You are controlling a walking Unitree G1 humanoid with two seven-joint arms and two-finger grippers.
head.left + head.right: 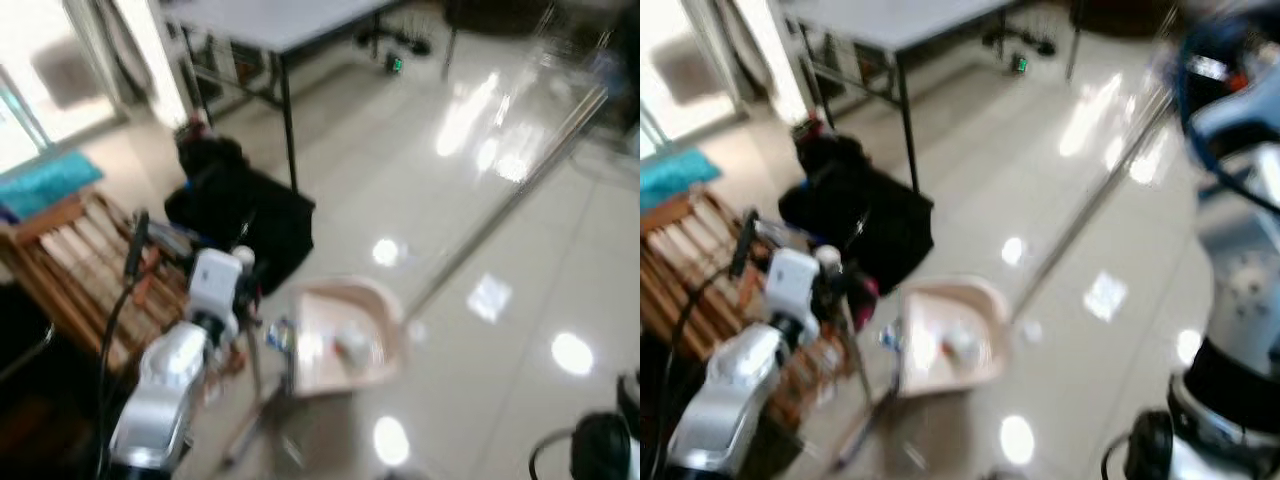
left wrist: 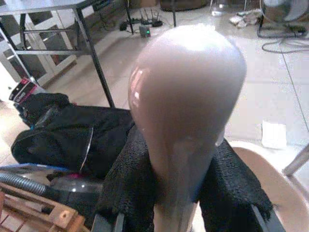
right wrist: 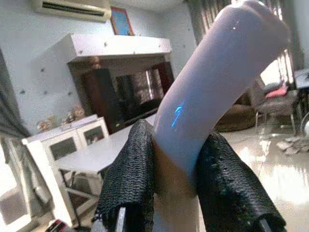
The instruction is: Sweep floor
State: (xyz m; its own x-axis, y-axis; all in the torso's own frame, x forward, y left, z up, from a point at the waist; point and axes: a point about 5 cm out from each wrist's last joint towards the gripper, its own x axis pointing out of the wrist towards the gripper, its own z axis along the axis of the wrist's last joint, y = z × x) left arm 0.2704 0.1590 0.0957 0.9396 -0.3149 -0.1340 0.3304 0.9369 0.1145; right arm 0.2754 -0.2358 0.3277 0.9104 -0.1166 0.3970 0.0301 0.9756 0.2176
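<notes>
Nearest the lens, the left gripper (image 2: 181,193) is clamped on the broom handle (image 2: 188,106), its black fingers (image 2: 130,188) pressing both sides of the pale rounded grip. Just beyond that grip, the pink dustpan (image 1: 350,335) sits on the glossy floor (image 1: 480,220), beside a black bag (image 1: 240,215). Right gripper (image 3: 176,193) is likewise closed around the dustpan handle (image 3: 212,87), whose long pole (image 1: 510,200) slants away from the dustpan.

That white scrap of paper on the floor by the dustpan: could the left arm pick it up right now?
Probably not: the left gripper is shut on the broom handle, so the paper scrap stays out of its grasp.
</notes>
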